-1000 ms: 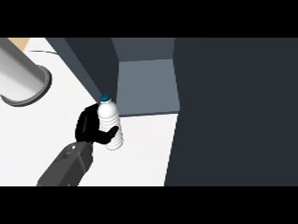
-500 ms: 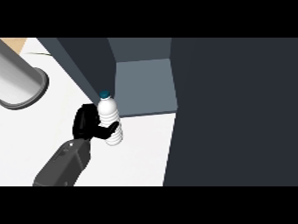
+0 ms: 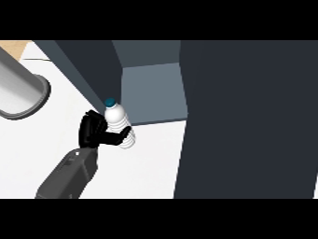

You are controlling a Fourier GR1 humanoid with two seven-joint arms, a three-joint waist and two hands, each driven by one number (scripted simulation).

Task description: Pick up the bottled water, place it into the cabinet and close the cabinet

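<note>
White plastic water bottle with teal cap at the open dark grey cabinet's front edge — white counter beneath, left black hand curled round it.

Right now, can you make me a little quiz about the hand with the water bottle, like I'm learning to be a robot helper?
1. True or false: the bottled water already stands inside the cabinet.
2. What colour is the bottle's cap?
3. Which is true of the left hand? A) it rests flat and open on the counter; B) it curls round the bottle; C) it pushes the cabinet door.

Key:
1. False. The hand holds it just in front of the cabinet's opening.
2. Blue-green.
3. B.
</note>
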